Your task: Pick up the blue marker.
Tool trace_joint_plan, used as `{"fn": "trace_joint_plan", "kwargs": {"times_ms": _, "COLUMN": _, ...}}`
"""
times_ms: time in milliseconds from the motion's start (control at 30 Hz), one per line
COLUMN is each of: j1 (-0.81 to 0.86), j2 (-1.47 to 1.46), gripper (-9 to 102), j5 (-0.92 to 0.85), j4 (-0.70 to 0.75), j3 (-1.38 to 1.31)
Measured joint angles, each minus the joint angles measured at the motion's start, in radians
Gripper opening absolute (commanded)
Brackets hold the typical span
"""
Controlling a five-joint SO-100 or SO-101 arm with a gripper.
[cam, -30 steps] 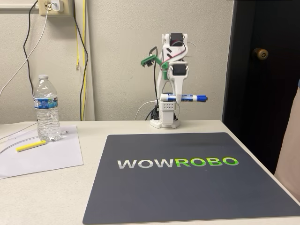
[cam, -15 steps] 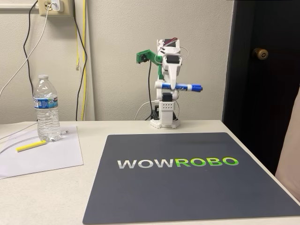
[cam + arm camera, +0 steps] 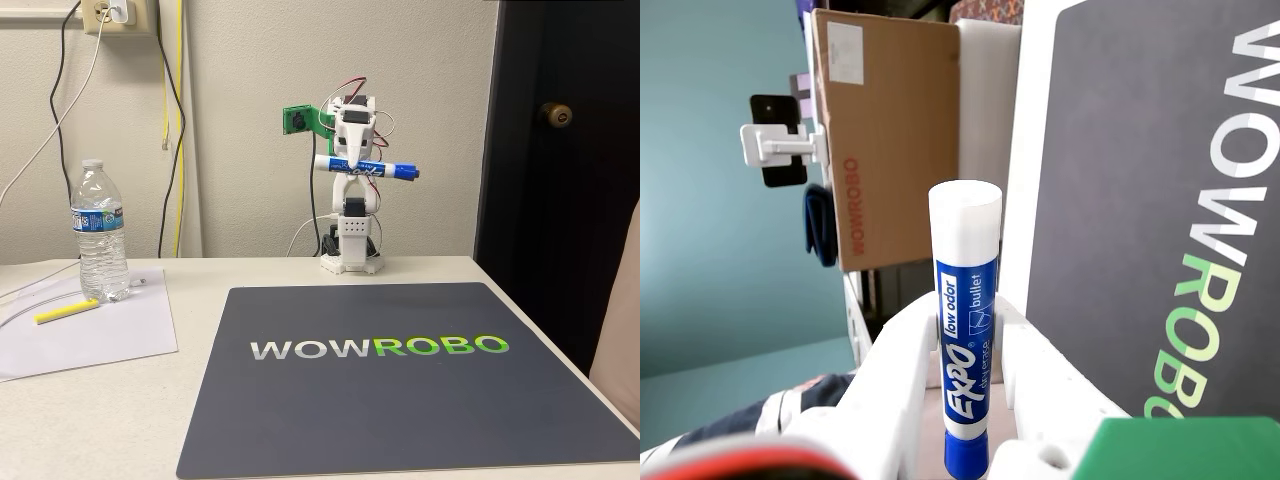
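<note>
Gripper [image 3: 361, 168]: white, two-fingered, raised high above the arm's base in the fixed view, fingers pointing down, clamped on the blue marker [image 3: 367, 167]. In the wrist view the gripper [image 3: 970, 350] shows a white finger [image 3: 902, 370] pressed against each side of the barrel.

Blue marker [image 3: 966, 330]: held crosswise between the fingers, roughly level in the fixed view (blue cap toward that view's right, white end toward its left), well clear of the table. Label reads "EXPO low odor bullet".

Green camera mount [image 3: 296, 120]: just beside the gripper, up and to the left in the fixed view.

Arm base [image 3: 352, 245]: directly below the gripper, at the table's far edge.

Dark mat [image 3: 400, 400]: printed "WOWROBO", on the table [image 3: 120, 420] below and in front of the gripper.

Paper sheet [image 3: 90, 335]: well to the left of the gripper in the fixed view, carrying a yellow pen [image 3: 66, 311] and a water bottle [image 3: 99, 232].

Cardboard box [image 3: 885, 140]: printed "WOWROBO", far beyond the marker in the wrist view.
</note>
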Motion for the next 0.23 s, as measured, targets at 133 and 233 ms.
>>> {"fn": "trace_joint_plan", "kwargs": {"times_ms": 133, "j1": -0.012, "j2": -0.011, "gripper": 4, "j5": 0.000, "j4": -0.003, "j3": 0.000}}
{"fn": "trace_joint_plan", "kwargs": {"times_ms": 233, "j1": -0.015, "j2": -0.023, "gripper": 4, "j5": 0.000, "j4": -0.009, "j3": 0.002}}
